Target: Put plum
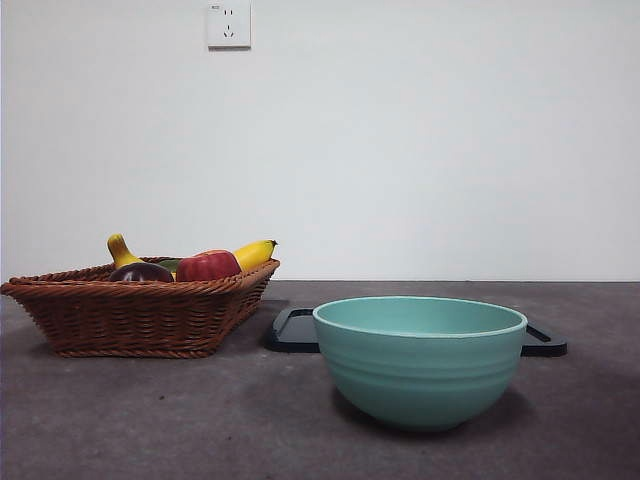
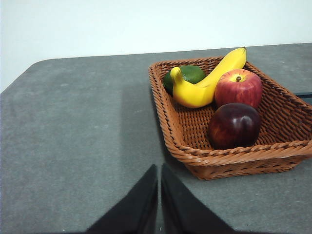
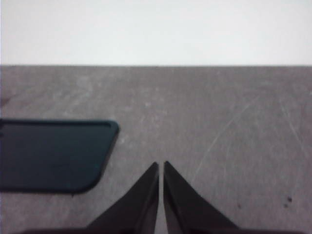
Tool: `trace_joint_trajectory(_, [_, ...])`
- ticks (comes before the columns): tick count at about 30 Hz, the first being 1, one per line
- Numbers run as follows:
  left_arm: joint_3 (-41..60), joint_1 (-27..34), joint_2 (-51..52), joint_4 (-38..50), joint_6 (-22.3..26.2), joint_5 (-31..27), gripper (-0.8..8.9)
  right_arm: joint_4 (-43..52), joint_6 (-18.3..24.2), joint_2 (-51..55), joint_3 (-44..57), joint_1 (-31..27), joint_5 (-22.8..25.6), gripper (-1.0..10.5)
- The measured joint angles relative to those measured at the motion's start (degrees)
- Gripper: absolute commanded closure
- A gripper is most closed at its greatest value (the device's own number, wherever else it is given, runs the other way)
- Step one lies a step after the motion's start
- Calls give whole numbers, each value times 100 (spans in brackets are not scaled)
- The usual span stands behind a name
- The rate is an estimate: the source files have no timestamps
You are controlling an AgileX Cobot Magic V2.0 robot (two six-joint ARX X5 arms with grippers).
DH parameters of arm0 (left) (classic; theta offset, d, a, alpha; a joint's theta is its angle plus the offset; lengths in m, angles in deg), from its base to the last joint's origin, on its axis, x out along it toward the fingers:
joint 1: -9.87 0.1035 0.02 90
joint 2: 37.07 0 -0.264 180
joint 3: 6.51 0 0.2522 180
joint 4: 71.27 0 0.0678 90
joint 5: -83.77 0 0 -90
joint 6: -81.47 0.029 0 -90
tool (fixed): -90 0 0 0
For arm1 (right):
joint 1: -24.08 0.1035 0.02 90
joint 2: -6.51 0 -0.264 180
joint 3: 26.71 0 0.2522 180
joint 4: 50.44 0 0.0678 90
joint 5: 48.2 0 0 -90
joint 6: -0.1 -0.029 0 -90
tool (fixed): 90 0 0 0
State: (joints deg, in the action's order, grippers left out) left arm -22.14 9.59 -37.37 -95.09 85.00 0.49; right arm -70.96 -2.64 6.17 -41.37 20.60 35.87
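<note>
left pincer (image 2: 159,168) closed; plum (image 2: 234,125) half-hidden behind basket (image 2: 168,114) rim.

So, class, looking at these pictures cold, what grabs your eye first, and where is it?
The big teal bowl stands nearest, in front of a flat black tray. To its side, a wicker basket holds a yellow banana, a red apple and the dark plum.

A red apple (image 2: 239,87), a yellow banana (image 2: 207,83) and a green fruit (image 2: 187,74) are held in a wicker basket (image 1: 130,315). A teal bowl (image 1: 420,360) is set before a black tray (image 1: 295,330). A wall socket (image 1: 228,24) is seen above.
</note>
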Motion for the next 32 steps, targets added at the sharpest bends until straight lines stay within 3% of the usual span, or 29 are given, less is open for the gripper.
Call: trace_joint_trajectory(32, [2,0,0,0,0,0,804,-260,-2,-2,-4,0,4,942])
